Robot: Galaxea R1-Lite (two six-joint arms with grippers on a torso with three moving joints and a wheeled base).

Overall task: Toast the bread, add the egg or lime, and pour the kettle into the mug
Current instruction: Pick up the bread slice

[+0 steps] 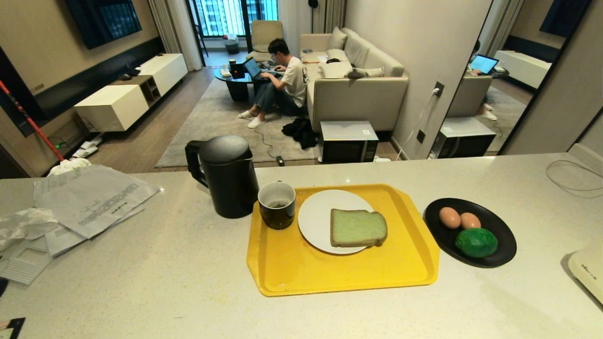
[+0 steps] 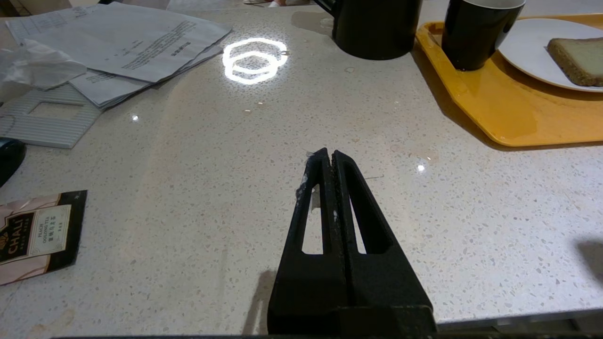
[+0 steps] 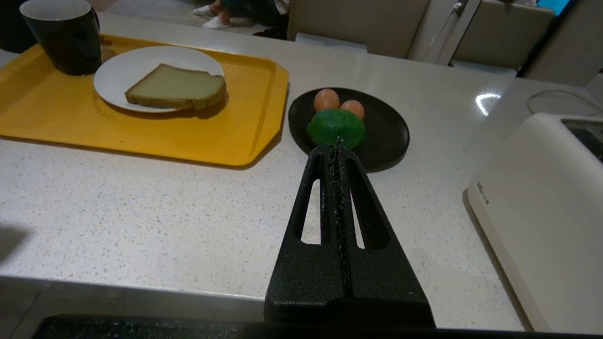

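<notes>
step: toast bread | both hands, left hand [image 2: 331, 157] and right hand [image 3: 337, 143], were closed, empty | you needed the right opened before lifting the pale green bread slice [image 1: 358, 228] at frame centre toward the white toaster [image 3: 541, 207]

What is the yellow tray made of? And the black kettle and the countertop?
The yellow tray looks like smooth moulded plastic with a slight shine. The kettle has a matte black shell, maybe plastic or coated metal; hard to tell. The countertop looks like polished speckled stone, since lamp light reflects off it.
</notes>
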